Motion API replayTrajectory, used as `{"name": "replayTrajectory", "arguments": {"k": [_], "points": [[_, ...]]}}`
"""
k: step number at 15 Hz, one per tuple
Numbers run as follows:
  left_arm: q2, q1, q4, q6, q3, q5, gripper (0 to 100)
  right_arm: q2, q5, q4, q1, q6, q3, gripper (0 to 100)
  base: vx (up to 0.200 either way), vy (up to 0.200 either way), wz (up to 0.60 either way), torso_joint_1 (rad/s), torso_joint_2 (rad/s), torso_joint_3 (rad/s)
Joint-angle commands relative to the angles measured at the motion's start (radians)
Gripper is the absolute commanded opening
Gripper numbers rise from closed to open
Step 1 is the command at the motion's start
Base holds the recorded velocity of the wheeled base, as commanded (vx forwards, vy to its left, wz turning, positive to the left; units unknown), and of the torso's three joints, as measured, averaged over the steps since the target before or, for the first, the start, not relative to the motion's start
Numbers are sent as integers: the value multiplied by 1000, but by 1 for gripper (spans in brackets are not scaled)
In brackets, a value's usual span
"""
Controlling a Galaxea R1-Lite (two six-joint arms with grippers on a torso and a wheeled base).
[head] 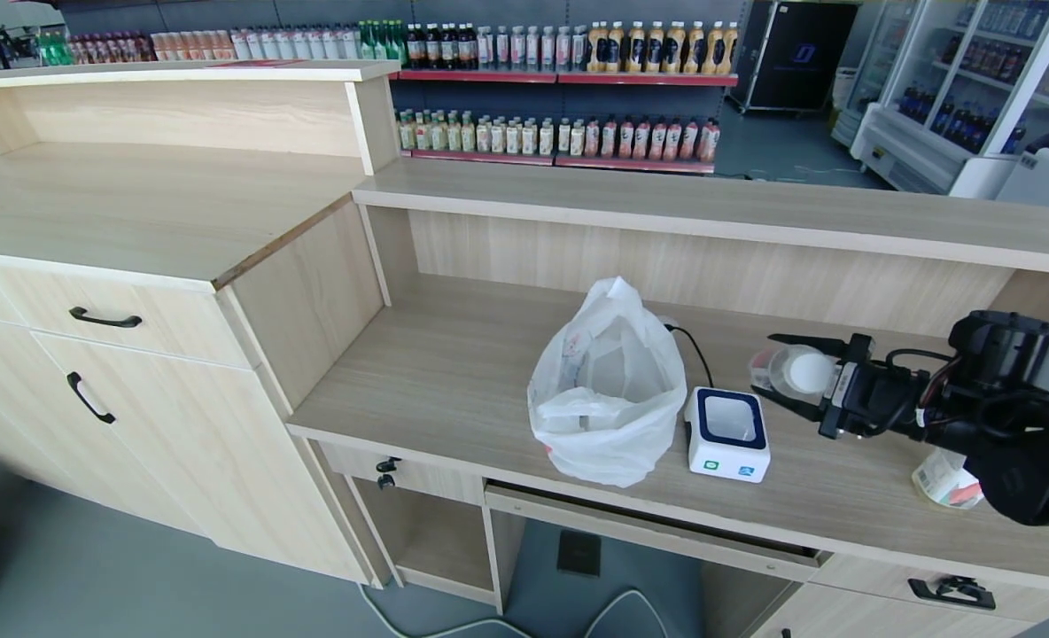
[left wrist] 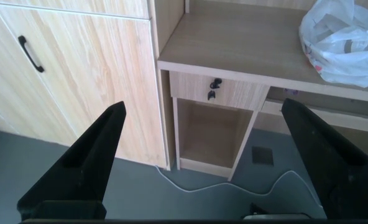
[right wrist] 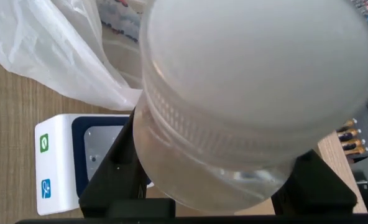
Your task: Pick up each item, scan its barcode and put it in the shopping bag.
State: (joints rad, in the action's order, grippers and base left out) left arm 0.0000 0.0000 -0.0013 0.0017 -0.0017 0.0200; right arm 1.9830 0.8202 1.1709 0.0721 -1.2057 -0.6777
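Firmly, the right gripper (head: 778, 370) clamps the jar (head: 805, 372) — near the scanner (head: 728, 433).

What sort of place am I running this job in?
Most likely a small shop's checkout: shelves of bottled drinks behind the counter, glass-door coolers to the right, and a barcode scanner beside the shopping bag on it.

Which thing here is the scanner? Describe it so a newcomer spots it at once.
Look at the lower wooden counter, to the robot's right of the white plastic shopping bag. The scanner stands close beside it: a small white box with a dark blue-framed window on top, the only boxy thing there.
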Motion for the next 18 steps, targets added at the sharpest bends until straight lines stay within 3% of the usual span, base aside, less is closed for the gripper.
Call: {"name": "replayTrajectory", "arguments": {"k": [1,18], "points": [[0,0,0,0,0,0,100,5,-1,0,-8,-1,0,0,0,0,0,0,0,0],[0,0,0,0,0,0,100,14,-3,12,0,-35,26,0,0,0,0,0,0,0]]}}
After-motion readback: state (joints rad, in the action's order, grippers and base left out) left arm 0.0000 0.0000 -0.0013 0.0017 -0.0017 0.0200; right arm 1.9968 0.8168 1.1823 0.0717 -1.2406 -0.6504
